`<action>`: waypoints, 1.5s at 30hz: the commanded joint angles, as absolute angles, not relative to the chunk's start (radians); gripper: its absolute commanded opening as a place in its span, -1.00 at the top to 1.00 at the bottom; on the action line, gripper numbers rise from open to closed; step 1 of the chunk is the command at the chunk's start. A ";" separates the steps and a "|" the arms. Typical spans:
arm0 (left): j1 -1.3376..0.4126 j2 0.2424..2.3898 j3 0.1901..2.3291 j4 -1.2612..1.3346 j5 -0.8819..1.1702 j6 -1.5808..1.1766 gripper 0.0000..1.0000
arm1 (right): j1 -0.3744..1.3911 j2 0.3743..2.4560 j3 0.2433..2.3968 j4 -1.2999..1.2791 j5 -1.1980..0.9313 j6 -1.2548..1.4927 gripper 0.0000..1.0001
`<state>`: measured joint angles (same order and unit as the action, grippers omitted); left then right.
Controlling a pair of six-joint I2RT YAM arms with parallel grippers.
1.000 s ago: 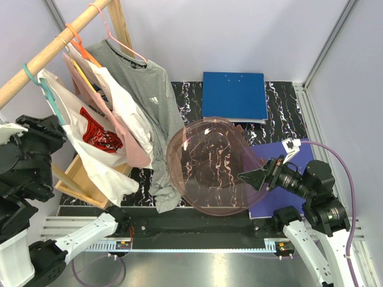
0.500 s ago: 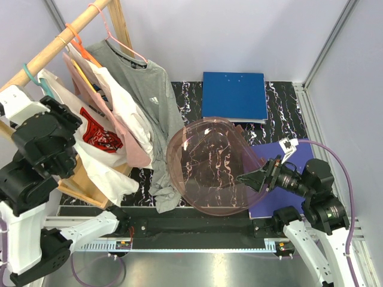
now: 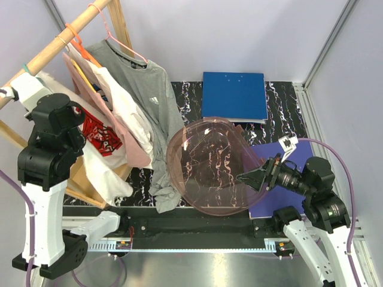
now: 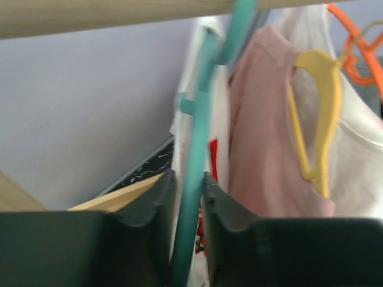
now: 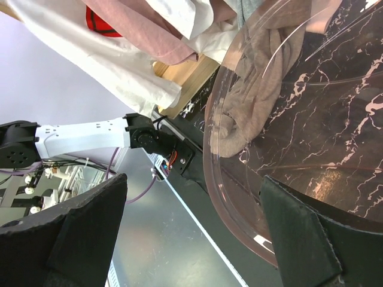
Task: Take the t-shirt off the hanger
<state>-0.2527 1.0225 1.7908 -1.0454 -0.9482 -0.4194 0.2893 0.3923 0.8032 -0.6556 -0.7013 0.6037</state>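
Observation:
A white t-shirt (image 3: 105,143) with a red print hangs from a teal hanger (image 4: 200,119) on the wooden rail (image 3: 54,51) at the left. My left gripper (image 4: 188,179) is up at the rail, and its two dark fingers are shut on the hanger's teal bar just below the hook. In the top view the left arm (image 3: 51,140) covers part of the shirt. My right gripper (image 3: 246,178) stands open and empty at the near right rim of a clear pink bowl (image 3: 209,164).
On the same rail hang a pink shirt (image 4: 263,131) on a yellow hanger (image 4: 320,101), an orange hanger (image 3: 75,33), and a grey t-shirt (image 3: 146,84) whose hem drapes against the bowl. A blue folder (image 3: 234,95) lies at the back, a purple mat (image 3: 302,155) at the right.
My left arm has moved across and slightly down to the rail, and its fingers have closed in round the teal hanger. The right arm has stayed put.

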 commanded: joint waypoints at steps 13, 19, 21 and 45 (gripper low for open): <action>-0.238 1.058 2.091 -1.074 -0.664 -0.410 1.00 | 0.302 0.463 0.882 -0.632 -0.712 0.557 -0.99; -0.238 1.011 2.169 -1.106 -0.554 -0.446 1.00 | 0.302 0.492 0.894 -0.634 -0.726 0.540 -0.99; -0.238 0.990 2.175 -1.130 -0.499 -0.469 1.00 | 0.304 0.509 0.896 -0.635 -0.768 0.514 -0.99; -0.239 0.692 1.944 -1.120 -0.336 -0.680 1.00 | 1.323 1.200 1.395 -0.454 -0.074 0.293 -0.99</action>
<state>-0.2401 0.7208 1.9751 -1.2289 -0.2424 -0.6643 1.1358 1.0660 1.2438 -0.6121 -0.3820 0.3515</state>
